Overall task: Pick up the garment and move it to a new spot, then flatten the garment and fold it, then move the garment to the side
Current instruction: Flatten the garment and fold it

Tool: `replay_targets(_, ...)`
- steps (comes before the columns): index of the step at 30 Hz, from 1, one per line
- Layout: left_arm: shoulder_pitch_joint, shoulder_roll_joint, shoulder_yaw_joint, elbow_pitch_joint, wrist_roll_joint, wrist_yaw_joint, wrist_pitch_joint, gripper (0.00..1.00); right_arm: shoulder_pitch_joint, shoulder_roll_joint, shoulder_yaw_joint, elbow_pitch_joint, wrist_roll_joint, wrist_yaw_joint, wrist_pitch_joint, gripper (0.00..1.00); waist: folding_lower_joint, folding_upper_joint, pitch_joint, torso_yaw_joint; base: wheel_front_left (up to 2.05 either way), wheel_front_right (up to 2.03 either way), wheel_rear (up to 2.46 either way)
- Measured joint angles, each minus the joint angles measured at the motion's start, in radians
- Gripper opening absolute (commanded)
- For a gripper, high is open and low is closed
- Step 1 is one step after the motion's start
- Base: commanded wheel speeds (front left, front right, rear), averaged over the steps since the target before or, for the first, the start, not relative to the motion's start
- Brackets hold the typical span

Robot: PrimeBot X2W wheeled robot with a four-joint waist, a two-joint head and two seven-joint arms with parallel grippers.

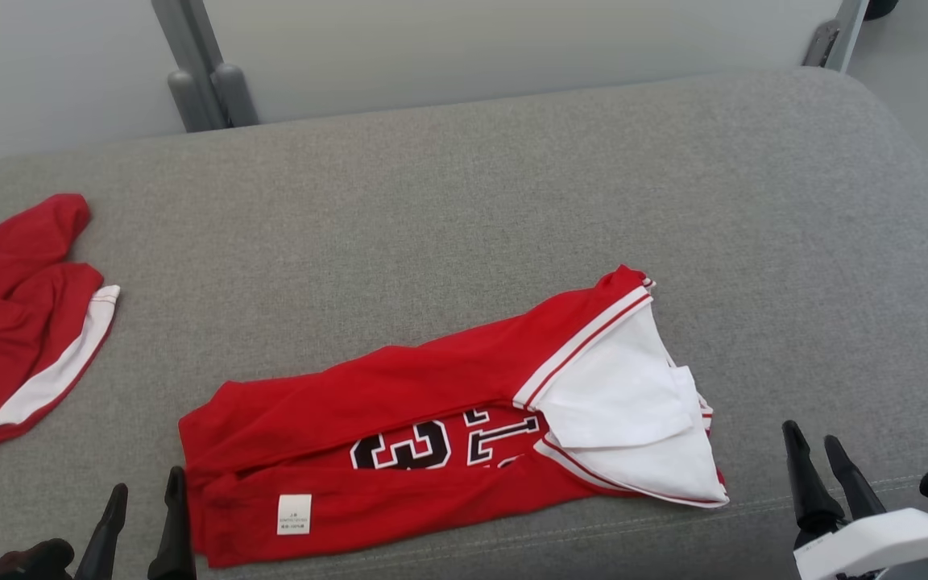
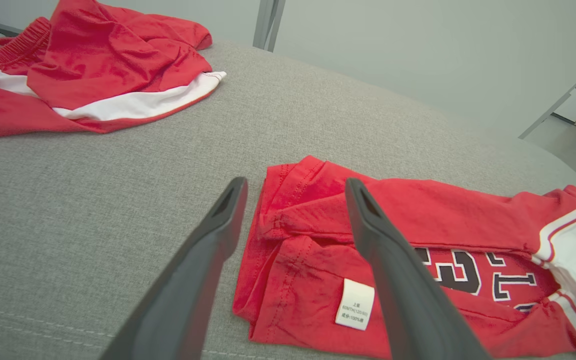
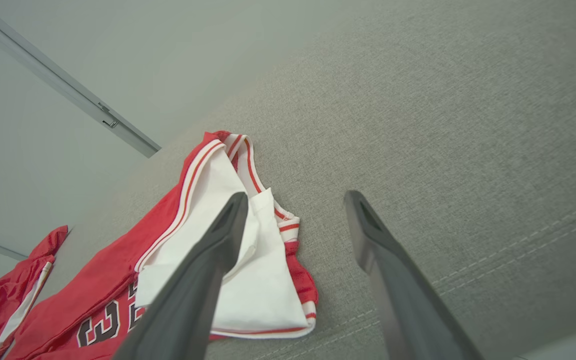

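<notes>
Grey fabric cushion (image 1: pixel 464 201) under everything; both grippers spread wide and empty, left gripper (image 1: pixel 147 481) with fingers astride the hem corner of the red jersey (image 1: pixel 399 395) in its wrist view, contact unclear, right gripper (image 1: pixel 811 435) just right of the jersey's white end, apart from it. Jersey lies folded into a long strip between the two, long axis running near-left to far-right in the head view, hem and white label (image 1: pixel 294 514) at the left end, number print facing up. Second red garment (image 1: pixel 13 322) lies crumpled well apart at the left edge.
</notes>
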State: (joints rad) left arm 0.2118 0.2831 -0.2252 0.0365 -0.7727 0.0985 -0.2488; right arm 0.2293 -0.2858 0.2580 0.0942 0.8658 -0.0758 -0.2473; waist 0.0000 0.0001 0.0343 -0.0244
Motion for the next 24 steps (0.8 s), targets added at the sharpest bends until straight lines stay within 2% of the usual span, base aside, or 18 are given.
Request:
replay_targets(7,-0.011,0.009,-0.009,-0.048,0.058,0.000,0.000,1.00,-0.120,-0.007,0.038,0.057,0.010,0.055,0.043,1.00,0.0000,0.0000,0.062,0.017,0.00,0.00,0.00)
replay_targets(24,-0.093,-0.008,-0.027,-0.102,0.096,0.000,0.000,1.00,-0.312,-0.071,0.108,0.228,-0.028,0.127,0.161,1.00,0.0000,0.0000,0.171,0.111,0.00,0.00,0.00)
